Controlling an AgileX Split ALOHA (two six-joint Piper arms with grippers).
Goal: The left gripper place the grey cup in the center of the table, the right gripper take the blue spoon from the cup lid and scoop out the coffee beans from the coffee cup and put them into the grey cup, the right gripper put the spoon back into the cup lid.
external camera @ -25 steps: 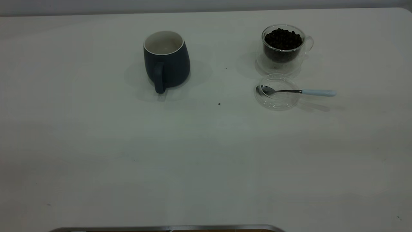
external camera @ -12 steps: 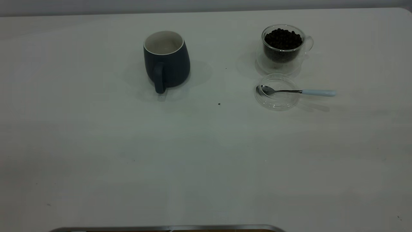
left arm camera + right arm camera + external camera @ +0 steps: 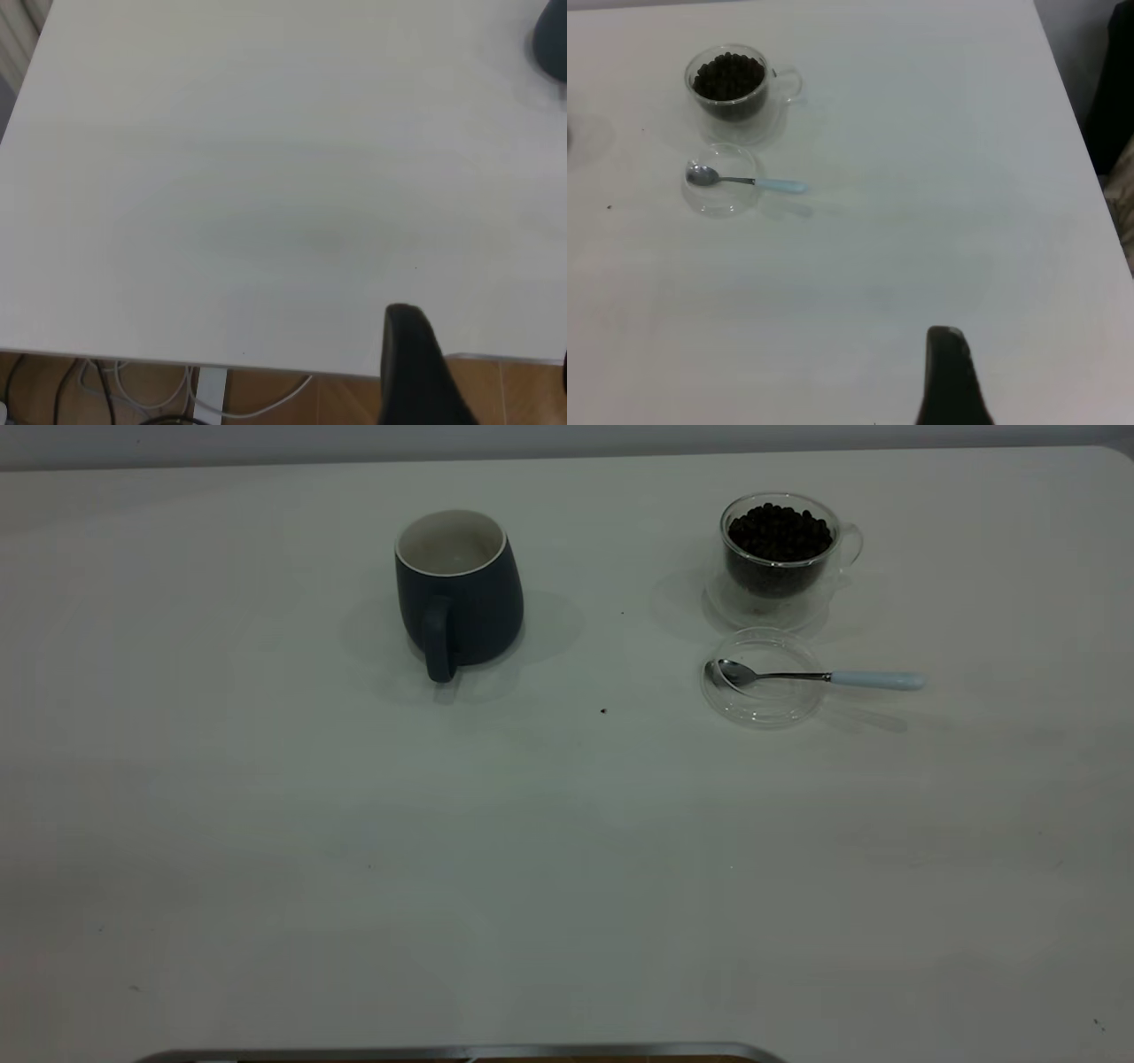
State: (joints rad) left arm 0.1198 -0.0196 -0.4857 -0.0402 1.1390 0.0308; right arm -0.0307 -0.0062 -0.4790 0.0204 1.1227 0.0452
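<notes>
The grey cup (image 3: 459, 589) stands upright left of the table's (image 3: 567, 850) middle at the back, handle toward the camera; a sliver of it (image 3: 554, 44) shows in the left wrist view. The coffee cup (image 3: 780, 558) (image 3: 731, 88), heaped with coffee beans (image 3: 780, 531), stands at the back right. Just in front lies the cup lid (image 3: 764, 682) (image 3: 722, 181) with the blue spoon (image 3: 824, 677) (image 3: 749, 181), bowl in the lid, handle sticking out to the right. Neither arm appears in the exterior view. My left gripper (image 3: 485, 354) hangs open at the table's edge, my right gripper (image 3: 1041, 381) open over bare table, both far from the objects.
A tiny dark speck lies between the grey cup and the lid. A metal rim (image 3: 461, 1052) runs along the near table edge. Cables (image 3: 133, 390) hang below the table on the left arm's side. A dark shape (image 3: 1121, 88) stands beyond the table's right edge.
</notes>
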